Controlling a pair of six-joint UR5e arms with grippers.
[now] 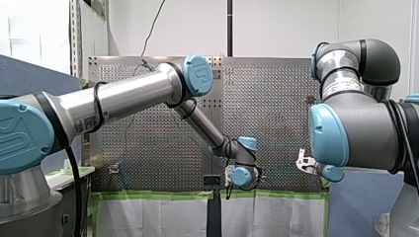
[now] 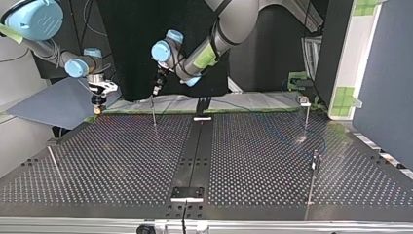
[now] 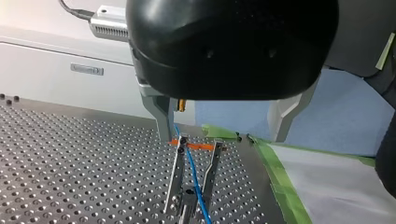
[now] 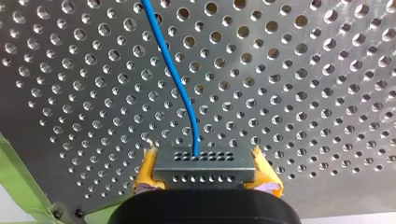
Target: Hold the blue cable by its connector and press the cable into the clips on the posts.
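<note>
at the top view's far left my right gripper (image 2: 99, 105) hangs by the back edge of the table (image 2: 122, 161), yellow pads clamped on the grey connector (image 4: 204, 163), so the blue cable (image 4: 176, 79) leads away over the holes. right of it, left of centre, my left gripper (image 3: 221, 137) stands over a post (image 3: 176, 179), metal fingers apart astride the orange clip (image 3: 198, 146), placed, i judge, to press the cable down. whether the cable is seated i cannot tell. further posts (image 2: 306, 117) stand at the right, with open plate between.

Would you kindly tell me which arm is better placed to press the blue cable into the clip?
My left, likely. My left gripper hangs open just above the orange clip, which the cable crosses; my right gripper is shut on the connector.
</note>
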